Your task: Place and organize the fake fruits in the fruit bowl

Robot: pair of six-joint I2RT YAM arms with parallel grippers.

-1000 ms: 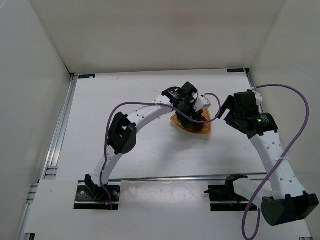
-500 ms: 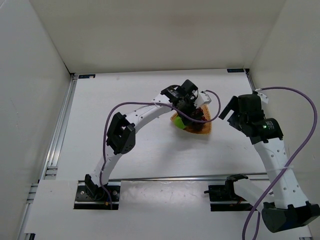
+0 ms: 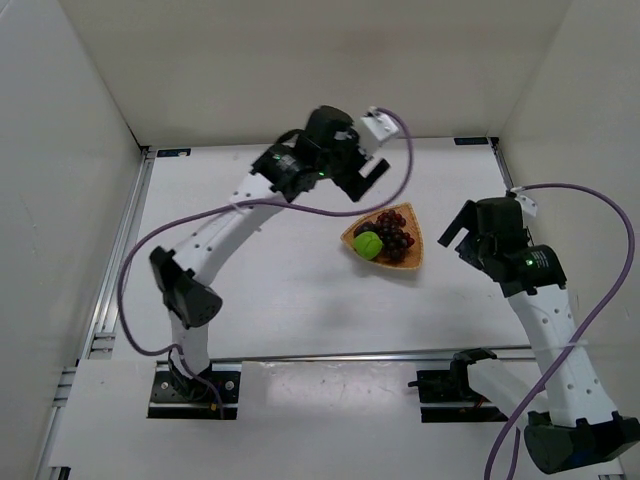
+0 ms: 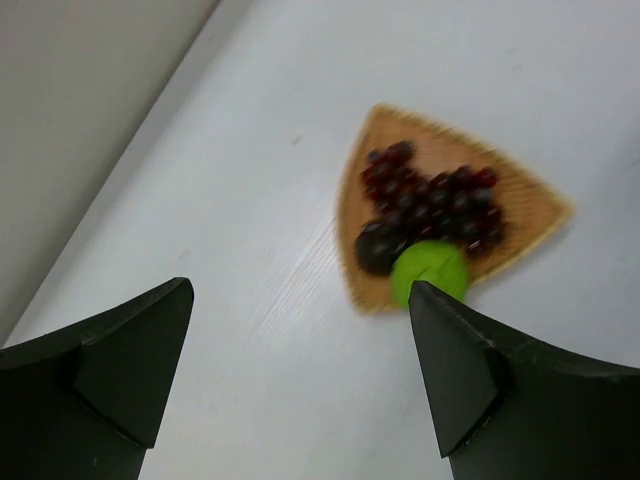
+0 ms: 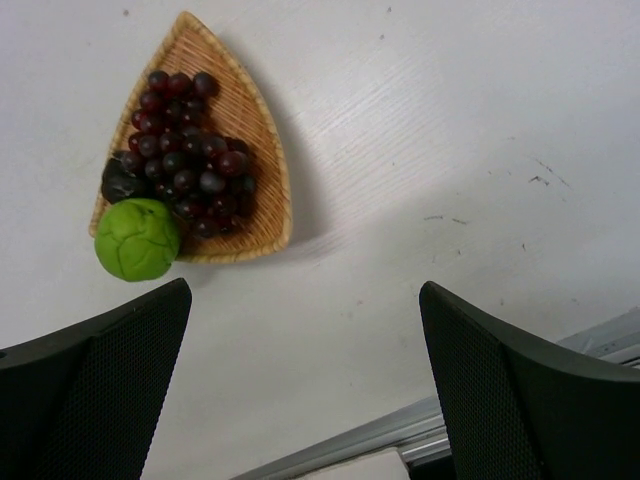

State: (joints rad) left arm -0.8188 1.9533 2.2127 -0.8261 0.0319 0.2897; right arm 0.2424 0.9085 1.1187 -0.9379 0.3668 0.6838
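Lifting clear of the dish it was crowding half a second ago, the left gripper (image 4: 300, 288) is now hanging above the far part of the white worktop (image 3: 260, 280), its jaws spread wide and gripping nothing. The right gripper (image 5: 305, 288) is hovering near the dish's right side, equally wide apart and empty. The shallow tan-orange woven fruit bowl (image 5: 280, 190) is lying on the worktop between them. Inside, the bunch of dark red grapes (image 5: 185, 150) is filling the middle. The small dark purple-black round fruit (image 5: 120, 180) is touching the grapes, and the bright green round fruit (image 5: 137, 238) is sitting at one corner, overlapping the rim.
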